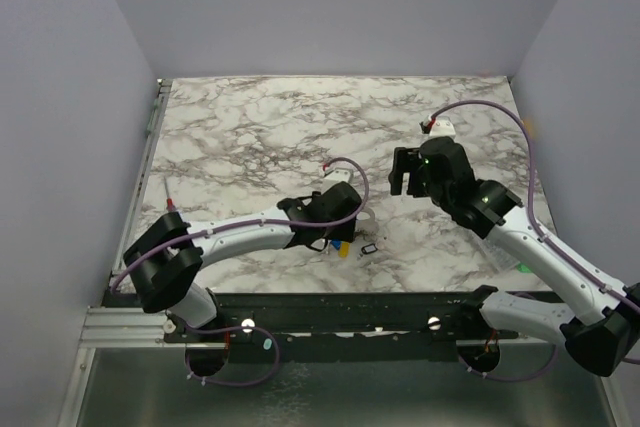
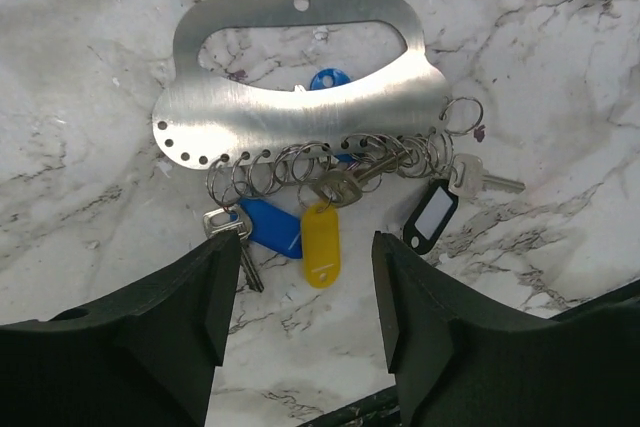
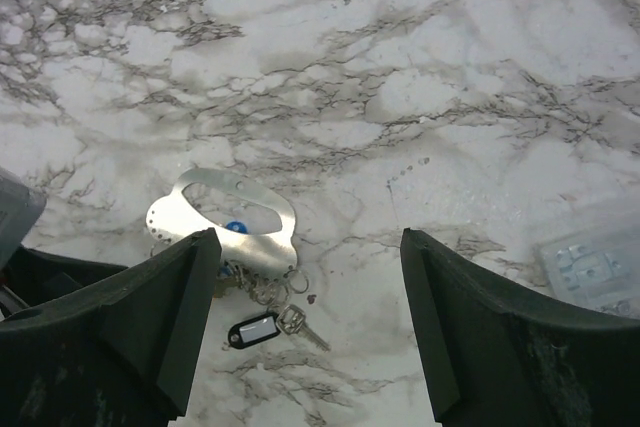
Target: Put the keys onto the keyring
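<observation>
Near-centre of grey-veined marble table (image 2: 560,47): brushed-steel plate keyring w/ handle slot + row of holes (image 2: 300,112), split rings bunched along its lower edge. Small keys (image 2: 320,245) w/ blue, yellow, black plastic tags lie touching those rings, just ahead of left gripper (image 2: 305,292); jaws spread, nothing between. Right gripper (image 3: 308,247) well apart, jaws wide, empty.

Risk: fingers far broader than a tag, so a pinch may catch several rings or shove the plate.

Left wrist view resolves rings; top view mostly hides them under the arm. Right wrist and top views show clear plastic packet (image 3: 590,262).
</observation>
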Tool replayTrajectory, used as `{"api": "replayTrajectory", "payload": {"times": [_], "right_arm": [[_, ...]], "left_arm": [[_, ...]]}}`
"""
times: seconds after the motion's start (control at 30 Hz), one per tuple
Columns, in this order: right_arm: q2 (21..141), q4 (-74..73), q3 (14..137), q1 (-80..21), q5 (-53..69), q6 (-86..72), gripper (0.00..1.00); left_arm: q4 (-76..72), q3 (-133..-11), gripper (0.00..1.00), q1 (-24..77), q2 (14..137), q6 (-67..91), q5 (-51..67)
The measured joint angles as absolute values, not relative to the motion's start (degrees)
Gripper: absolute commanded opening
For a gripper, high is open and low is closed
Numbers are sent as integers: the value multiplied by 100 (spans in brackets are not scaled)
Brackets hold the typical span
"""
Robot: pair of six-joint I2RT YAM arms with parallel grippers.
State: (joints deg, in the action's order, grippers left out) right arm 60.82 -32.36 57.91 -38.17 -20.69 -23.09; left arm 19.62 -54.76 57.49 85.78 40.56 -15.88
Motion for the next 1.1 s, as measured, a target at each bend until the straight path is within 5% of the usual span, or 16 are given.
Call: {"api": "replayTrajectory", "payload": {"times": [1.0,1.1], "right_arm": [[6016,-3271,5826,-3326,-1959,-1785,83],[6001,-3273,5808,-3326,-1914,-1767,83]], "left_arm": [[3081,-6497,49,6689,10344,4298,-1946],[3170,-6558,41,6689,10396,4381,-2023]]}}
